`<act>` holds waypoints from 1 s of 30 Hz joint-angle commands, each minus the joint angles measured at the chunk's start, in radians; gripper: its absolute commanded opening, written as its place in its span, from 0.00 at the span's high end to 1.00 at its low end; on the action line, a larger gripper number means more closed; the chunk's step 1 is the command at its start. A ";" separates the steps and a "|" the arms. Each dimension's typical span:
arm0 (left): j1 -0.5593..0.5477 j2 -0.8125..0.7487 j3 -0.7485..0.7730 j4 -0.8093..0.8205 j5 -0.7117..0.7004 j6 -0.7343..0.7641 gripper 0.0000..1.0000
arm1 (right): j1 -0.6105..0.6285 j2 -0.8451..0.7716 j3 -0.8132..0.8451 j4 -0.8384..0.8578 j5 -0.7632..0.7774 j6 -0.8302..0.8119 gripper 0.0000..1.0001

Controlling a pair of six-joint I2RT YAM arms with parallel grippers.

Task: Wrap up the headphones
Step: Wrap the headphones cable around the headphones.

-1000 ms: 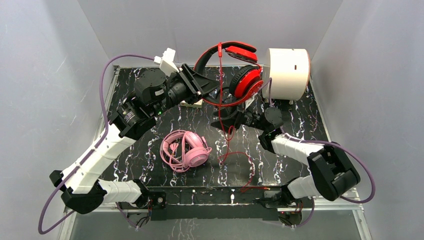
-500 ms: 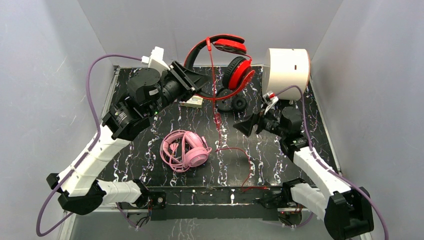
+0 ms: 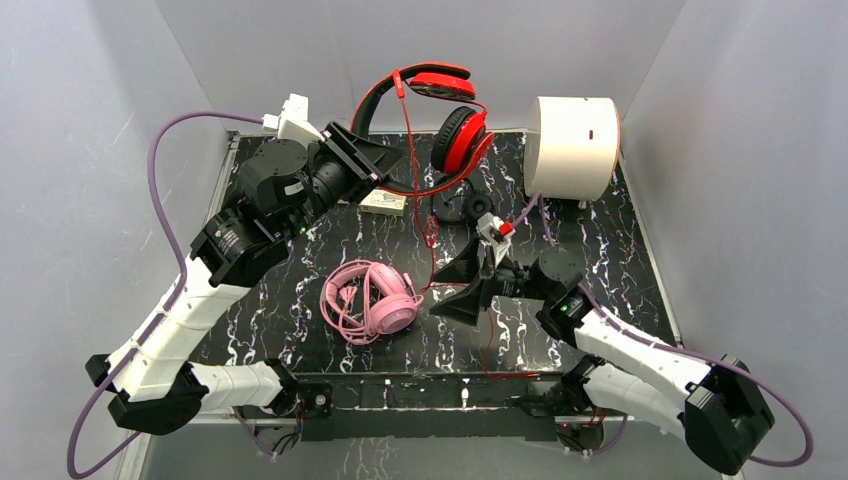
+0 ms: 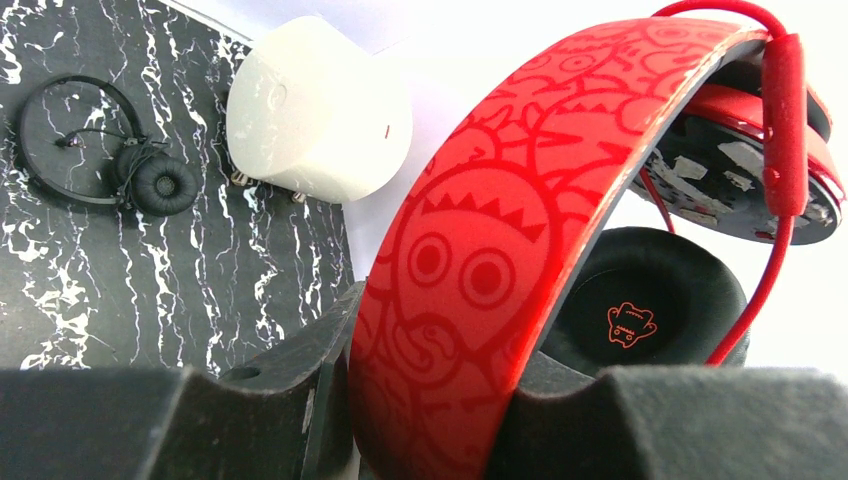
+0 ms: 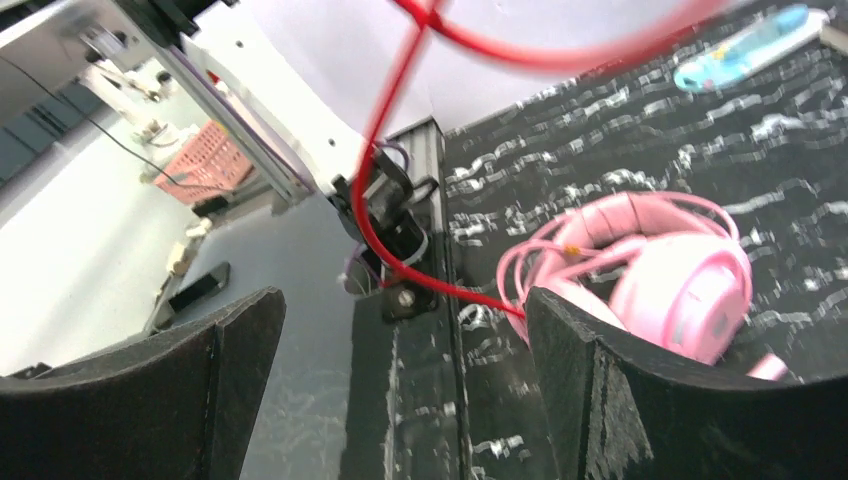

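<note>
The left end effector (image 3: 388,166) is pinching the patterned headband of the red headphones (image 3: 458,138), holding them in the air above the far part of the surface (image 3: 290,300), with the black-cushioned ear cups hanging just beyond its fingers. From the headset a thin red cable (image 3: 432,240) drops down towards the right end effector (image 3: 455,288), whose fingers are spread wide with nothing between the pads. In the right wrist view the cable crosses the gap ahead of those fingers, though whether it touches either one cannot be told. The pink headphones (image 3: 375,300) lie on the surface just ahead of the right end effector. The small black headphones (image 3: 460,207) lie beyond it, below the raised red pair. A white cylinder (image 3: 575,145) stands farther off, beyond and to the right of both end effectors.
</note>
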 commanded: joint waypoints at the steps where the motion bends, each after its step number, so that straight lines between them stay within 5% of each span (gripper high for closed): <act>1: 0.002 -0.023 0.041 0.063 -0.026 -0.003 1.00 | 0.099 -0.008 0.030 0.251 0.201 0.066 0.01; 4: 0.003 -0.030 0.028 0.069 -0.025 -0.008 1.00 | 0.132 0.032 0.053 0.284 0.243 0.080 0.04; 11: 0.002 -0.025 0.040 0.071 -0.016 -0.004 1.00 | 0.164 0.135 0.065 0.434 0.325 0.138 0.34; 14: 0.003 -0.022 0.043 0.068 -0.019 0.005 1.00 | 0.165 0.161 0.078 0.440 0.356 0.151 0.58; 17: 0.003 -0.019 0.057 0.038 -0.055 0.041 1.00 | 0.160 0.120 0.070 0.345 0.401 0.134 0.97; 18: 0.003 -0.019 0.065 0.020 -0.085 0.057 1.00 | 0.160 0.074 0.059 0.261 0.435 0.120 1.00; 24: 0.002 -0.067 0.095 -0.056 -0.276 0.175 1.00 | 0.160 -0.342 -0.054 -0.410 0.760 -0.008 1.00; 30: 0.003 -0.109 0.070 -0.016 -0.301 0.179 1.00 | 0.160 -0.540 -0.074 -0.775 0.863 -0.056 1.00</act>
